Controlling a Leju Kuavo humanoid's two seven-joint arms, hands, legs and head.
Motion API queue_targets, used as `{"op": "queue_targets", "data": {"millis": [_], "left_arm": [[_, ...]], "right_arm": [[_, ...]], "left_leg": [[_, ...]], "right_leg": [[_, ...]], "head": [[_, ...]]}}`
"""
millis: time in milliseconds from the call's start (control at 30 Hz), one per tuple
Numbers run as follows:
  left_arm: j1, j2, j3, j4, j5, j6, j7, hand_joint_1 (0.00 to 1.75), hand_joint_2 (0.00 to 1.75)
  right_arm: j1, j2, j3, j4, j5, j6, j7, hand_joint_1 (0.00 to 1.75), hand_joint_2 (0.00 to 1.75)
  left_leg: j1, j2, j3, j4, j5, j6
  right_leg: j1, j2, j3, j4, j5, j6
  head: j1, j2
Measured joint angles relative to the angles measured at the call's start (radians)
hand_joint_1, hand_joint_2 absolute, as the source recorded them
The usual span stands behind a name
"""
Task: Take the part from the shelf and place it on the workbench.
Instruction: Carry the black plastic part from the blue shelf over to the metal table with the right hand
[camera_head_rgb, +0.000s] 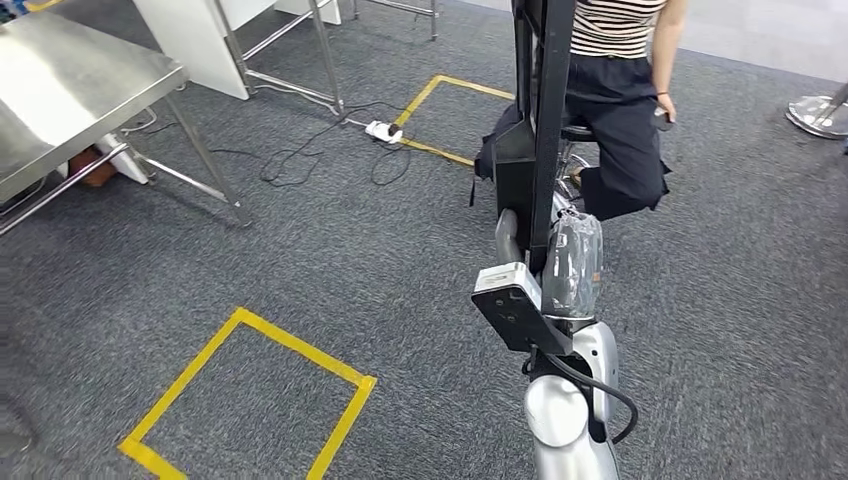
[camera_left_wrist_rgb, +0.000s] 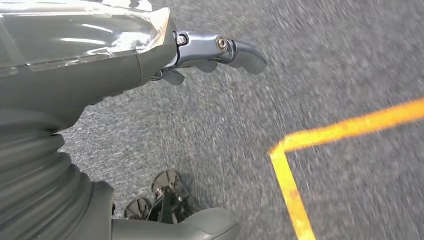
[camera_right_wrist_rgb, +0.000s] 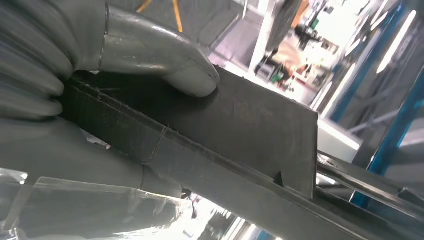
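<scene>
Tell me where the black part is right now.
The black part is held upright in the right hand, right of centre in the head view, in front of a person.

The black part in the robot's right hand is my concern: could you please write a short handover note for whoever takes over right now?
Right hand: holds the black part, thumb pressed on its flat face; the part stands upright in front of the robot.
Left hand: holds nothing, hanging over the grey carpet.
Steel workbench: off to the left, across the floor.
Done: part taken.
Left: carry it to the workbench and set it down.
</scene>
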Motion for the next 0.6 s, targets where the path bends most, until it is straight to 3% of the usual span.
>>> {"op": "queue_targets", "data": {"millis": [33, 100, 167, 200, 267, 333, 400, 467, 500, 533, 600], "left_arm": [[0.000, 0.000, 0.000, 0.000, 0.000, 0.006, -0.001, 0.00, 1.75], [-0.001, 0.002, 0.001, 0.000, 0.000, 0.003, -0.009, 0.00, 1.75], [-0.003, 0.004, 0.000, 0.000, -0.003, -0.033, -0.021, 0.00, 1.75], [-0.002, 0.005, 0.000, -0.001, -0.005, -0.058, -0.027, 0.00, 1.75], [0.002, 0.007, 0.000, -0.001, -0.013, -0.108, -0.040, 0.00, 1.75], [0.005, 0.011, -0.003, -0.001, -0.027, -0.152, -0.052, 0.00, 1.75], [0.005, 0.016, -0.013, -0.001, -0.050, -0.190, -0.057, 0.00, 1.75], [0.008, 0.021, -0.027, -0.001, -0.077, -0.221, -0.058, 0.00, 1.75], [0.010, 0.024, -0.035, -0.001, -0.090, -0.236, -0.058, 0.00, 1.75], [0.013, 0.027, -0.043, -0.001, -0.103, -0.251, -0.059, 0.00, 1.75], [0.017, 0.034, -0.063, -0.001, -0.130, -0.280, -0.060, 0.00, 1.75]], "right_arm": [[0.000, 0.000, 0.000, -0.002, -0.002, 0.002, 0.003, 1.75, 1.75], [-0.003, 0.002, 0.001, -0.008, -0.003, 0.003, 0.013, 1.75, 1.75], [-0.015, 0.002, 0.000, -0.013, 0.003, -0.005, 0.023, 1.75, 1.75], [-0.026, 0.000, -0.001, -0.012, 0.003, -0.015, 0.027, 1.75, 1.75], [-0.065, -0.014, -0.004, 0.000, -0.011, -0.039, 0.032, 1.75, 1.75], [-0.118, -0.038, -0.011, 0.023, -0.039, -0.064, 0.035, 1.75, 1.75], [-0.158, -0.069, -0.026, 0.049, -0.058, -0.083, 0.037, 1.75, 1.75], [-0.175, -0.100, -0.046, 0.074, -0.064, -0.099, 0.040, 1.75, 1.75], [-0.177, -0.114, -0.056, 0.083, -0.064, -0.107, 0.041, 1.75, 1.75], [-0.176, -0.127, -0.067, 0.087, -0.065, -0.116, 0.042, 1.75, 1.75], [-0.167, -0.156, -0.090, 0.083, -0.065, -0.134, 0.042, 1.75, 1.75]], "left_leg": [[0.000, 0.006, 0.026, -0.047, 0.028, 0.002], [-0.006, 0.043, 0.104, -0.189, 0.085, 0.010], [-0.015, 0.069, 0.144, -0.268, 0.105, 0.020], [-0.020, 0.066, 0.144, -0.276, 0.104, 0.024], [-0.018, 0.046, 0.143, -0.283, 0.111, 0.034], [-0.011, 0.027, 0.147, -0.293, 0.121, 0.048], [-0.007, 0.003, 0.147, -0.296, 0.127, 0.055], [-0.007, -0.026, 0.145, -0.295, 0.128, 0.056], [-0.006, -0.041, 0.145, -0.295, 0.129, 0.056], [-0.005, -0.055, 0.146, -0.293, 0.129, 0.055], [-0.004, -0.083, 0.144, -0.287, 0.128, 0.049]], "right_leg": [[0.001, -0.011, 0.001, 0.000, -0.001, -0.001], [0.006, -0.028, 0.002, 0.001, -0.003, 0.000], [0.013, -0.043, 0.002, 0.002, -0.006, 0.005], [0.016, -0.052, 0.002, 0.001, -0.006, 0.008], [0.014, -0.059, 0.001, 0.003, -0.009, 0.017], [0.010, -0.020, -0.022, 0.050, -0.032, 0.022], [0.006, 0.028, -0.084, 0.178, -0.084, 0.021], [0.001, 0.039, -0.141, 0.292, -0.117, 0.027], [-0.002, 0.041, -0.145, 0.296, -0.111, 0.035], [-0.006, 0.043, -0.129, 0.258, -0.090, 0.045], [-0.016, 0.070, -0.065, 0.115, -0.033, 0.064]], "head": [[0.000, 0.000], [0.000, 0.000], [0.001, 0.000], [0.002, 0.000], [0.003, 0.000], [0.005, 0.000], [0.007, 0.000], [0.008, 0.000], [0.008, 0.000], [0.008, 0.000], [0.009, 0.000]]}}
